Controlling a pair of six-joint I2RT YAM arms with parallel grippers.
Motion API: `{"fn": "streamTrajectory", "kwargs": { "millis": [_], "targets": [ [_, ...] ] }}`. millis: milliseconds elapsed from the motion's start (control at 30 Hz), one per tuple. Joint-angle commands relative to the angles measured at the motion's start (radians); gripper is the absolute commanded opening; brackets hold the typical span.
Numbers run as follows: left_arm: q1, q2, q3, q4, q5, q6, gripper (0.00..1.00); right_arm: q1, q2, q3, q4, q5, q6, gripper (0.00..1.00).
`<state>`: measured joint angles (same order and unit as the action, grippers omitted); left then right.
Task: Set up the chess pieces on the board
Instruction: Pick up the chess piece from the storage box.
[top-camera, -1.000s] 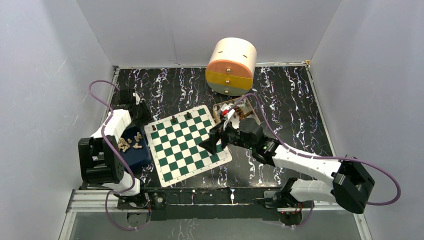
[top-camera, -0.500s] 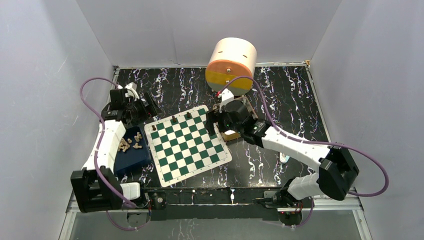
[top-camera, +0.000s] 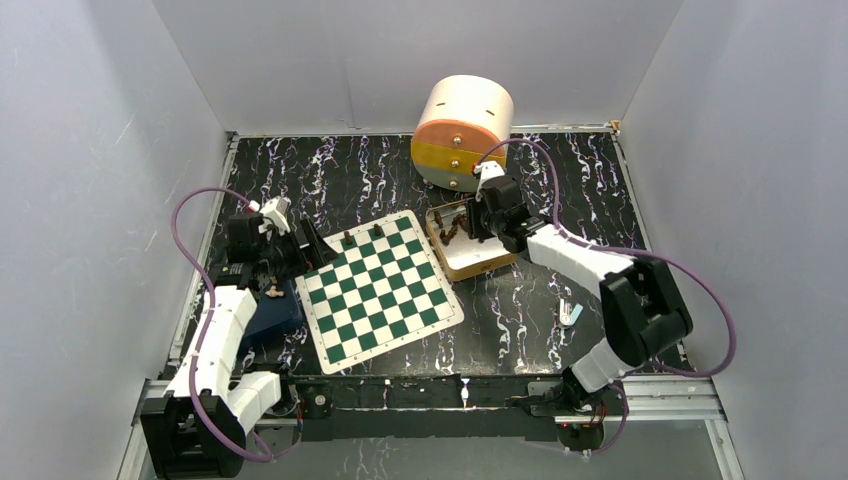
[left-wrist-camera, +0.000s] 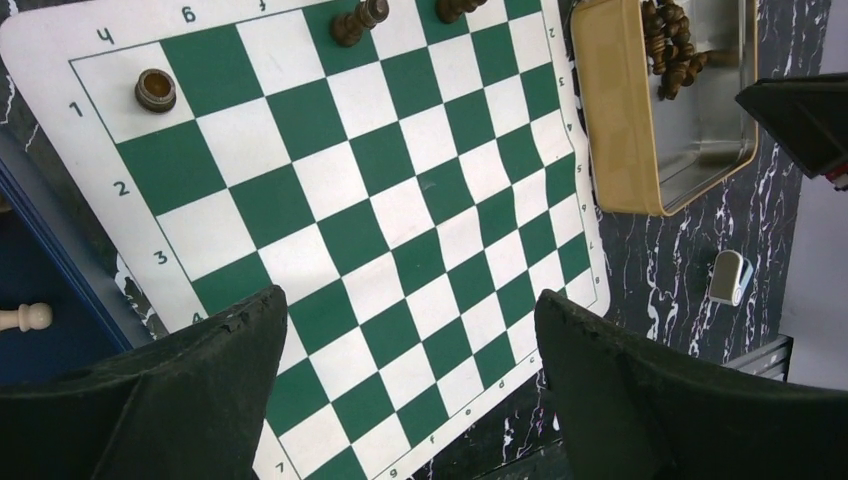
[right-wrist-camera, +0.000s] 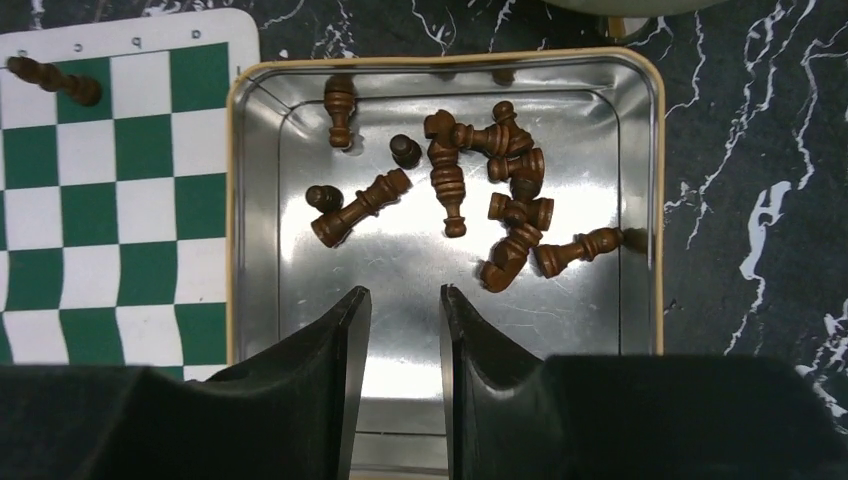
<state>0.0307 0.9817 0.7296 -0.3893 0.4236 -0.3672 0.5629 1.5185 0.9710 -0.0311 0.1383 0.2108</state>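
Note:
The green-and-white board (top-camera: 380, 290) lies mid-table. Two dark chess pieces (top-camera: 347, 240) stand on its far row in the top view. The left wrist view shows three on the board (left-wrist-camera: 400, 220), one being a rook (left-wrist-camera: 155, 90) on a corner square. Several more brown pieces (right-wrist-camera: 450, 190) lie tumbled in the tan-rimmed metal tray (right-wrist-camera: 400, 270) right of the board. My left gripper (left-wrist-camera: 408, 298) hangs wide open over the board's left part (top-camera: 305, 245), holding nothing. My right gripper (right-wrist-camera: 403, 292) hovers above the tray's far part, jaws narrowly apart with nothing between them.
A round wooden drawer box (top-camera: 462, 133) stands behind the tray. A dark blue tray (top-camera: 265, 312) with light pieces, one a pawn (left-wrist-camera: 25, 318), sits left of the board. A small silvery object (top-camera: 568, 313) lies on the black marbled table to the right.
My right arm swung from the board's right side back over the tray and its jaws narrowed. My left gripper rose and turned near the board's far-left corner.

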Motion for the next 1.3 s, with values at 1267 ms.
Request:
{"fn": "streamTrajectory", "kwargs": {
  "millis": [1267],
  "targets": [
    [-0.001, -0.060, -0.006, 0.001, -0.100, 0.013, 0.92, -0.015, 0.420, 0.300, 0.114, -0.012, -0.018, 0.31]
  ]
}}
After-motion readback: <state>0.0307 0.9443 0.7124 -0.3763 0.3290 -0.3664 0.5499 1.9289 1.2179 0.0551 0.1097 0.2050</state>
